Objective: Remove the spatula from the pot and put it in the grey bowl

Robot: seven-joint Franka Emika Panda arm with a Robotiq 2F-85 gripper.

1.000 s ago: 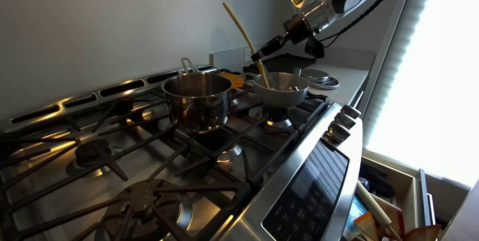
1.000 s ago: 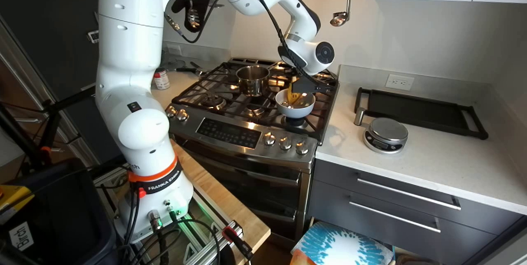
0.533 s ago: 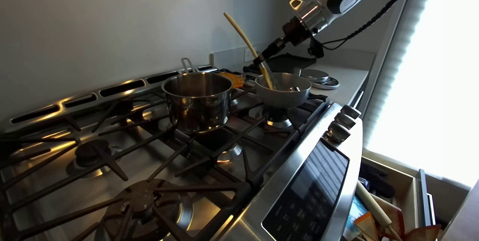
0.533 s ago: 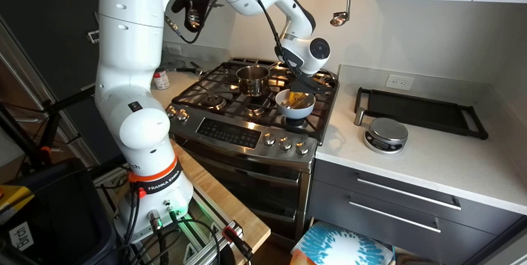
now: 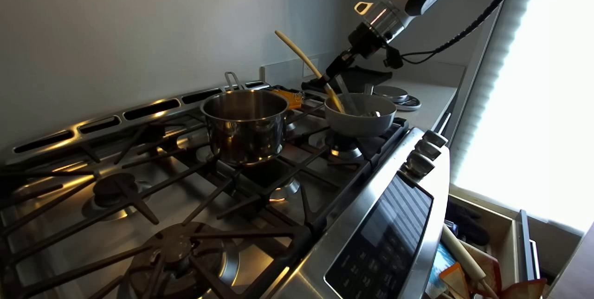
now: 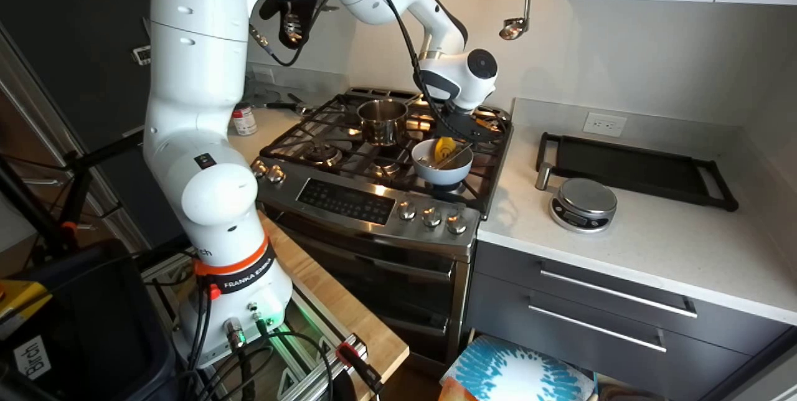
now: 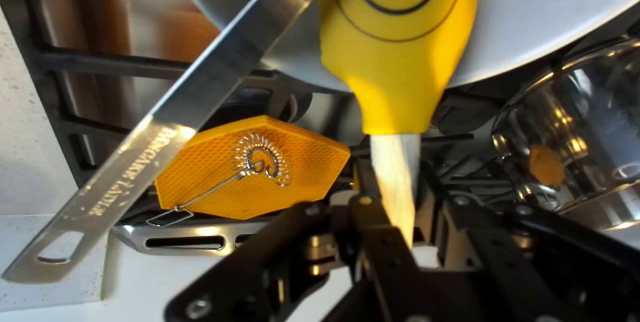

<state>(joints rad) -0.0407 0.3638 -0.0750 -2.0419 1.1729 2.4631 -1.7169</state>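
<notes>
The spatula has a tan wooden handle [image 5: 299, 53] and a yellow smiley-face head [image 7: 400, 67]. The head is down inside the grey bowl [image 5: 359, 125], also seen in an exterior view [image 6: 442, 172]. The handle leans up and out over the rim. My gripper [image 7: 397, 167] is shut on the handle just above the head; its tips also show in an exterior view [image 5: 325, 80]. The steel pot [image 5: 248, 136] stands on the grate beside the bowl; it shows too in the wrist view [image 7: 590, 162]. The pot's bottom inside is hidden.
A metal ladle [image 7: 150, 152] stands in the bowl, leaning over its rim near my gripper. An orange trivet [image 7: 300, 172] with a wire whisk lies behind the bowl. The scale [image 6: 583, 202] and black tray [image 6: 629, 167] are on the counter. Black grates [image 5: 209, 192] surround the pot.
My gripper has moved down with the spatula, whose handle now leans lower. The bowl has shifted slightly toward the stove's front, and the ladle handle now shows beside the gripper. The pot has not moved.
</notes>
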